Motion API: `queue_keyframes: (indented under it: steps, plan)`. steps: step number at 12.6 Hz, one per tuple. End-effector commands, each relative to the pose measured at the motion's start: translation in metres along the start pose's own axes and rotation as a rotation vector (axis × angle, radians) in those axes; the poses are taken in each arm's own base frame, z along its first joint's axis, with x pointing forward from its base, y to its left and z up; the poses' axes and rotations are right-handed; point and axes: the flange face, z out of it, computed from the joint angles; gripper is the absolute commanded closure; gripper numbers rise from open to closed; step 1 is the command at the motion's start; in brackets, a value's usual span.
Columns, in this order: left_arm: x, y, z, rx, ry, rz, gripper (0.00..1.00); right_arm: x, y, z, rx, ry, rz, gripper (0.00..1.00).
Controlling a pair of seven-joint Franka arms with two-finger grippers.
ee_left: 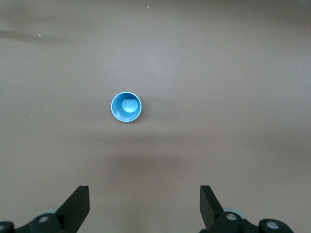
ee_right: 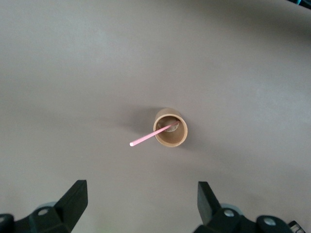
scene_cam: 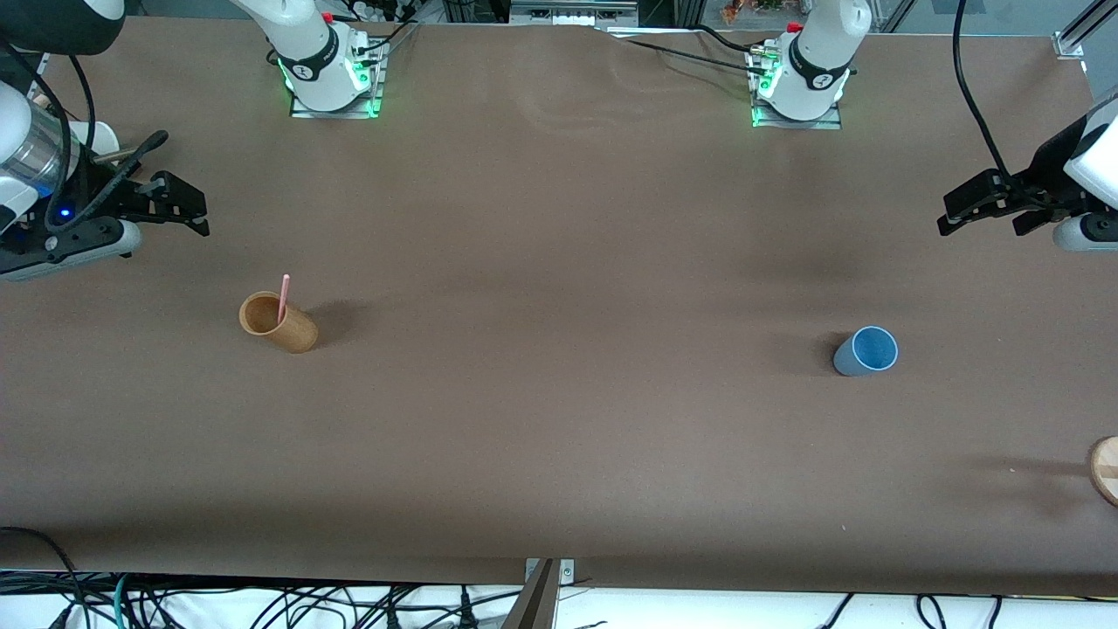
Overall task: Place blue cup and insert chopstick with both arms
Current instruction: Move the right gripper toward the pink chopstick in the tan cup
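Note:
The blue cup (scene_cam: 866,351) stands upright on the brown table toward the left arm's end. It also shows from above in the left wrist view (ee_left: 126,107). The pink chopstick (scene_cam: 283,300) leans inside a tan-brown cup (scene_cam: 278,321) toward the right arm's end. The right wrist view shows the chopstick (ee_right: 148,138) sticking out of that cup (ee_right: 170,128). My left gripper (scene_cam: 945,218) (ee_left: 144,194) is open and empty, up over the table beside the blue cup. My right gripper (scene_cam: 199,214) (ee_right: 142,191) is open and empty, up over the table beside the tan-brown cup.
A round wooden disc (scene_cam: 1106,469) lies at the table's edge at the left arm's end, nearer the front camera than the blue cup. Cables (scene_cam: 288,607) hang along the table's front edge. The arm bases (scene_cam: 332,79) (scene_cam: 799,87) stand at the back.

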Motion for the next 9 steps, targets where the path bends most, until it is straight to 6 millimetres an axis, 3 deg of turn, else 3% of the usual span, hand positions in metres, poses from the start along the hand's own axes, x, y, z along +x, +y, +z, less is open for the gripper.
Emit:
queue_keyframes:
  steps: [1,4,9]
  plan:
    - [0.005,0.001,-0.005,0.022,0.011,0.016,0.00,0.000,-0.010,-0.013,0.012,0.016,-0.019,0.00]
    - [0.005,0.001,-0.005,0.021,0.011,0.016,0.00,0.001,0.001,-0.010,0.002,0.020,-0.019,0.00]
    - [0.005,0.002,-0.005,0.021,0.011,0.018,0.00,-0.002,0.002,-0.001,0.013,-0.002,-0.015,0.00]
